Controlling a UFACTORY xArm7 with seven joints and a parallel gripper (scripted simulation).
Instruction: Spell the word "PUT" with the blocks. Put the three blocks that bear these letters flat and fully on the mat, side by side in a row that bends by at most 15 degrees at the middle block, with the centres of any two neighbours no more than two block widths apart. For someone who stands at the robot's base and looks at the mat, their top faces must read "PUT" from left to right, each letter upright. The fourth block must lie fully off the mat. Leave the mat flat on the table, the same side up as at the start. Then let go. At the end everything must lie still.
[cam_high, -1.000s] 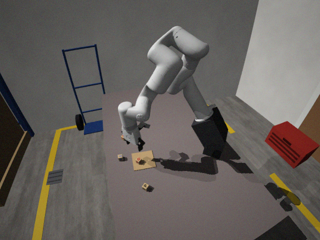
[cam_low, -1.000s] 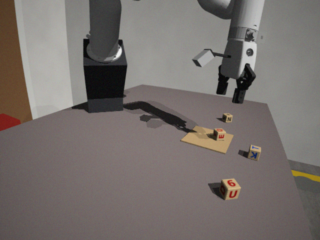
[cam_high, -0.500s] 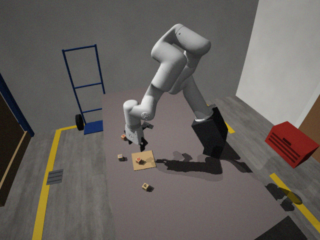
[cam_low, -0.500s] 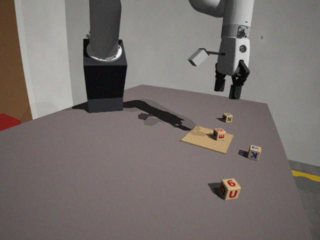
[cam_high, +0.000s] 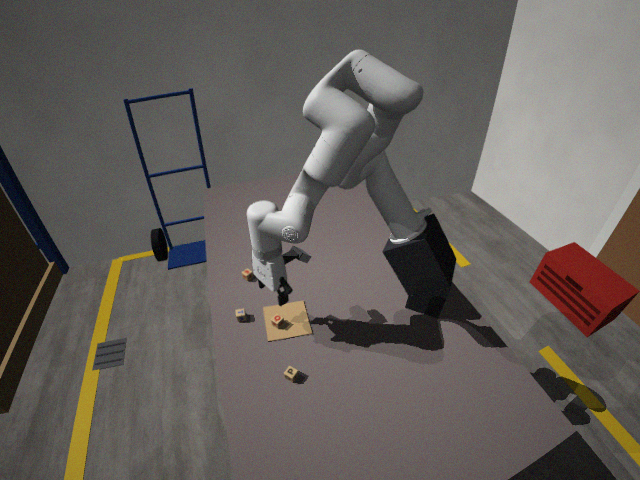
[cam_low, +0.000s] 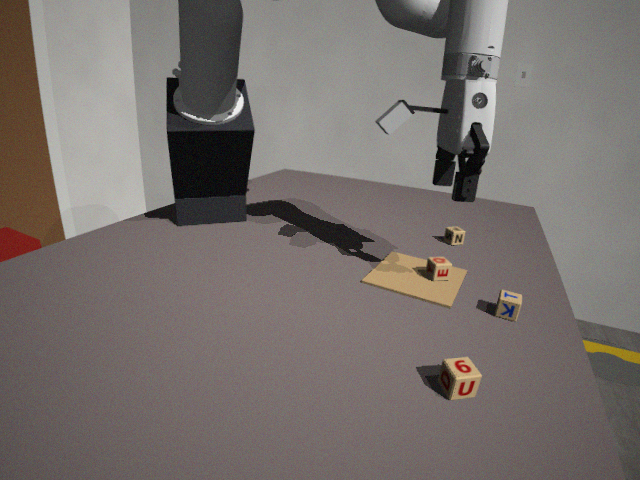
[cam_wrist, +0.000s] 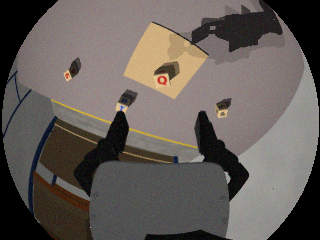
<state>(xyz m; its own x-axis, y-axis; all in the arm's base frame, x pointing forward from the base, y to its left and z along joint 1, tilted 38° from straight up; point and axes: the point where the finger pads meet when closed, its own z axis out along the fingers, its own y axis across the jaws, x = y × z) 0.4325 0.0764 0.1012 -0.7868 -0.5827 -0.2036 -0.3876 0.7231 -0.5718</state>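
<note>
Table (cam_high: 361, 403) (cam_low: 206, 361) (cam_wrist: 100, 45): it carries the mat and all four blocks.
Arm (cam_high: 338, 149) (cam_low: 470, 31): your only one, reaching from the base toward the mat.
Mat (cam_high: 297, 330) (cam_low: 398, 279) (cam_wrist: 142, 55): flat; take it as your landmark, seen from the base.
Claw (cam_high: 272, 290) (cam_low: 453, 191) (cam_wrist: 161, 119): high above the mat's level, fingers wide apart, nothing between them.
Q block (cam_high: 277, 321) (cam_low: 438, 269) (cam_wrist: 161, 80): on the mat, toward its far edge, below the claw; in your wrist view, ahead between the finger lines. A cube has no long axis, so match its side faces. I judge you must remove it first.
P block (cam_high: 291, 373) (cam_low: 454, 235) (cam_wrist: 222, 113): left of the mat.
T block (cam_high: 240, 314) (cam_low: 508, 305) (cam_wrist: 121, 107): beyond the mat.
U block (cam_high: 247, 274) (cam_low: 460, 378) (cam_wrist: 68, 75): right of the mat, U on its side; probably needs turning.
</note>
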